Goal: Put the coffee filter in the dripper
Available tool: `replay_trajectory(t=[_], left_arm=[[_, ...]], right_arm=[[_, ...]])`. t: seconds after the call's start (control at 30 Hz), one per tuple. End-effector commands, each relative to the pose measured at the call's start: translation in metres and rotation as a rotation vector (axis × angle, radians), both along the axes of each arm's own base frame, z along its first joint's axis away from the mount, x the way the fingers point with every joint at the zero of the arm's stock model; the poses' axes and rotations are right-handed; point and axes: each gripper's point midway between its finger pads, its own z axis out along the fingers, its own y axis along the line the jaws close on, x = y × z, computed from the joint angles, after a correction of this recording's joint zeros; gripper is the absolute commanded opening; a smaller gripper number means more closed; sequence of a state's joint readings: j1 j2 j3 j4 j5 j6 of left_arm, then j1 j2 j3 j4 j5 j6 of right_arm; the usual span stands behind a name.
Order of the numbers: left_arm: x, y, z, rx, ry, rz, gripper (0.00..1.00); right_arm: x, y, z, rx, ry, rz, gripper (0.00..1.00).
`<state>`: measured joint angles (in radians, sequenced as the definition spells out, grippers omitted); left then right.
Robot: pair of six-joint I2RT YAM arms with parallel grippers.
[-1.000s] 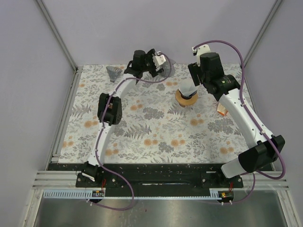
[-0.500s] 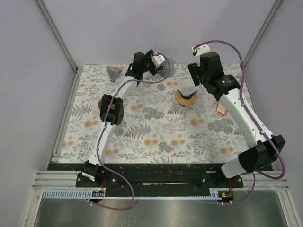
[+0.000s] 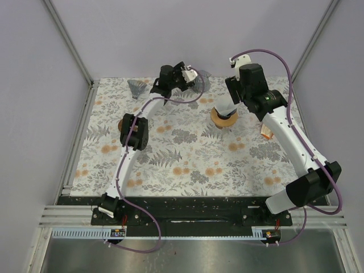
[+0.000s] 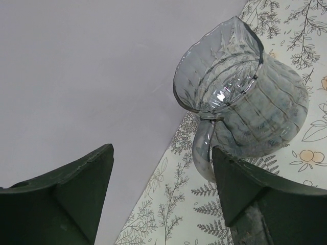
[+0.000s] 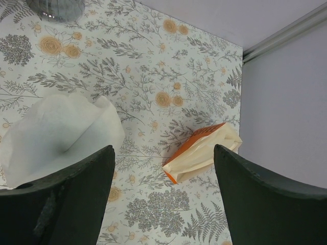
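Currently coffee filter [image 3: 226, 106] stands in dripper [image 3: 224, 118]; right gripper [image 5: 163, 149], fingers spread wide, at its 1 o'clock; left gripper [image 4: 162, 151], likewise wide, faces glass pitcher [image 4: 245, 102].

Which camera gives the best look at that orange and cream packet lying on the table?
The right wrist view: the packet shows whole and large there. The top view shows it only tiny; the left wrist view misses it.
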<state>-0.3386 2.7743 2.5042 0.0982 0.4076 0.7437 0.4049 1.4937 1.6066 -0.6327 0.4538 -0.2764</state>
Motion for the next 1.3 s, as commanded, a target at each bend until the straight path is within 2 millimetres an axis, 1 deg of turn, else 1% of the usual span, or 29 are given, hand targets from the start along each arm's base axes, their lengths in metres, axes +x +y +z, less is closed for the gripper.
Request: replay_trajectory(t=[0.0, 0.1, 0.2, 0.3, 0.33, 0.47, 0.53, 0.63, 0.8, 0.87, 0.93, 0.97, 1.03, 1.13, 1.27], left_arm=[[0.000, 0.001, 0.009, 0.035, -0.038, -0.018, 0.80], [-0.002, -0.004, 0.009, 0.043, -0.049, -0.018, 0.77], [0.000, -0.006, 0.001, 0.072, -0.059, -0.021, 0.73], [0.001, -0.005, -0.005, 0.091, -0.059, -0.014, 0.73], [0.001, -0.004, -0.008, 0.091, -0.056, -0.009, 0.72], [0.002, -0.004, -0.010, 0.098, -0.066, -0.003, 0.66], [0.000, -0.007, -0.016, 0.113, -0.064, -0.008, 0.64], [-0.001, -0.012, -0.019, 0.137, -0.079, -0.011, 0.59], [-0.002, -0.011, -0.021, 0.153, -0.072, -0.012, 0.57], [-0.006, -0.013, -0.027, 0.175, -0.056, -0.024, 0.55], [-0.011, -0.015, -0.028, 0.201, -0.044, -0.047, 0.52], [-0.013, -0.015, -0.029, 0.206, -0.044, -0.050, 0.35], [-0.015, -0.016, -0.032, 0.211, -0.039, -0.048, 0.28], [-0.015, -0.015, -0.035, 0.216, -0.028, -0.042, 0.23], [-0.017, -0.013, -0.027, 0.209, -0.033, -0.036, 0.18]], right_arm=[[0.004, 0.002, 0.005, 0.004, -0.030, 0.004, 0.86], [0.005, 0.001, 0.004, 0.001, -0.026, 0.002, 0.86], [0.004, 0.000, 0.003, -0.003, -0.023, -0.002, 0.85], [0.003, 0.000, 0.002, -0.007, -0.022, -0.004, 0.86], [0.004, -0.001, 0.002, -0.007, -0.023, -0.004, 0.86], [0.005, 0.001, 0.000, -0.007, -0.019, 0.000, 0.86], [0.006, 0.001, -0.002, -0.009, -0.014, 0.000, 0.86], [0.005, 0.000, -0.002, -0.012, -0.013, -0.002, 0.86], [0.003, -0.001, 0.002, -0.012, -0.023, -0.003, 0.86], [0.003, -0.001, 0.001, -0.013, -0.020, -0.003, 0.86], [0.003, -0.001, 0.001, -0.013, -0.021, -0.003, 0.85], [0.003, -0.001, 0.001, -0.013, -0.020, -0.003, 0.85], [0.003, -0.001, 0.001, -0.014, -0.022, -0.003, 0.86], [0.001, -0.003, 0.005, -0.011, -0.031, -0.007, 0.86], [0.000, -0.003, 0.007, -0.011, -0.035, -0.005, 0.86]])
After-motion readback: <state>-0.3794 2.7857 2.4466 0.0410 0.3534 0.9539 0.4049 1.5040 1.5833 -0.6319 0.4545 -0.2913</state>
